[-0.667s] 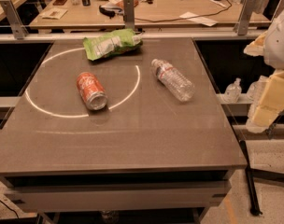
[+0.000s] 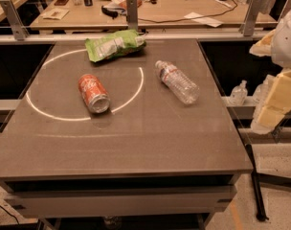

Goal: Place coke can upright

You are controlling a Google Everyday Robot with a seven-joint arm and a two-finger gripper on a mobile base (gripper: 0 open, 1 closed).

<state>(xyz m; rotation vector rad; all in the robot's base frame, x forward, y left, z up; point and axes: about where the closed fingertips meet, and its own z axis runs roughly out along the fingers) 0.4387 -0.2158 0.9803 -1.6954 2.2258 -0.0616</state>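
Coke can lies sideways, unmoved; tool stays at far right.

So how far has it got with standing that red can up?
Nothing looks done: the coke can lies on its side on the table. Nothing is in hand: the gripper hangs beyond the table's right edge, apart from the can. Reaching, gripping and uprighting remain.

Grey table with a white ring marked on its left half. Green snack bag lies near the table's far edge. Clear water bottle, red-and-white label, lies on its side on the table's right half. Small clear bottle stands just off the table's right edge, cluttered wooden bench behind the table
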